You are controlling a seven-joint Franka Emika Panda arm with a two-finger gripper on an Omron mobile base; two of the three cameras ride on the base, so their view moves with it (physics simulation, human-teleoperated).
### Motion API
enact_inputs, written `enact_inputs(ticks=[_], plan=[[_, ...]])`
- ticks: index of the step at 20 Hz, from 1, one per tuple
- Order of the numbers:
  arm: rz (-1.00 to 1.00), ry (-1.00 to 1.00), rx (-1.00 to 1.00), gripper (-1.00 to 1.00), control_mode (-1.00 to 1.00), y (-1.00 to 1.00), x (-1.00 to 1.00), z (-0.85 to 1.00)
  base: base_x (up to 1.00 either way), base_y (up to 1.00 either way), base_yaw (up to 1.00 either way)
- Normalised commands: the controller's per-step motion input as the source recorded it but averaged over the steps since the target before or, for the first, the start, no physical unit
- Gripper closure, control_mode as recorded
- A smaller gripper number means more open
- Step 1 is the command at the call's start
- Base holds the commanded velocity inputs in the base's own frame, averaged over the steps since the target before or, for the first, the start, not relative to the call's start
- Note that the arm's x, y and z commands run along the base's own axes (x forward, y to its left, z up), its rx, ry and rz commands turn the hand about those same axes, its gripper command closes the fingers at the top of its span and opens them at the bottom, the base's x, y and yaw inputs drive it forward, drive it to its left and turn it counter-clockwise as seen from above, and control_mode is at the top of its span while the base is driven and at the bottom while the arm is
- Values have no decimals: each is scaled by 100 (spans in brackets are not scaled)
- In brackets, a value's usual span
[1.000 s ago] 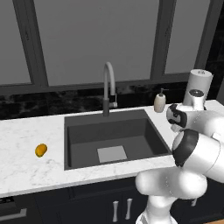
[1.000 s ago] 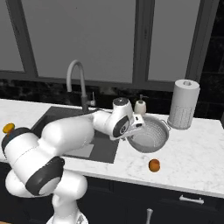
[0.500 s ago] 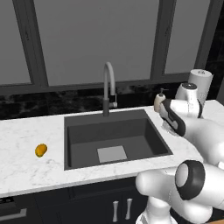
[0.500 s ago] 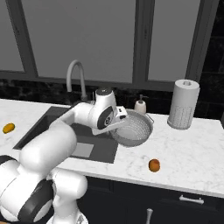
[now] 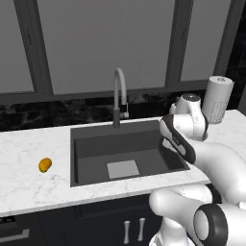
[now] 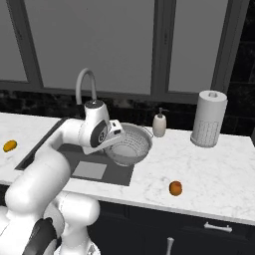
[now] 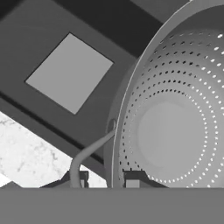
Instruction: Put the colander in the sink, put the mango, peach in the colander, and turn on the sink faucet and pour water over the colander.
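Across the white marble table (image 6: 219,169), the dark sink (image 5: 125,149) took up the middle, its pale square patch (image 5: 123,169) bare on the floor, with the sink faucet (image 5: 120,98) arching at its back edge. Next in size, the colander (image 6: 130,144) hung tilted in the air at the sink's right-hand edge, partly over the basin and partly over the table, carried by the arm. The tool (image 7: 105,180) was pressed together on the colander's rim, one dark tip outside the wall and one inside, close by a thin side handle (image 7: 85,157); from the hand view the perforated bowl spread up and to the right of the tips, and the sink floor lay beyond it. The step in hand looked to be the first one, setting the colander into the sink, and it was not yet done. The next move would likely call for carrying the bowl further over the basin, levelling it and lowering it to the floor before letting go. The mango (image 5: 44,165) lay on the table left of the sink, and the peach (image 6: 175,188) lay on the table to the right, well apart from the tool.
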Motion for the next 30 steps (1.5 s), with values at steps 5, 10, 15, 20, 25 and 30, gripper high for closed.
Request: enact_inputs(ticks=[5,10,15,20,25,30], plan=[[0,0,-7,100,-100,84,6,0,0,0,0],[-6,4,-12,100,-100,83,9,-17,0,0,0],[-16,0,-13,100,-100,82,23,-16,0,0,0],[-16,1,-12,100,-100,74,32,-17,0,0,0],[-17,1,-5,100,-100,59,37,-20,0,0,0],[-16,1,0,100,-100,42,34,-18,0,0,0]])
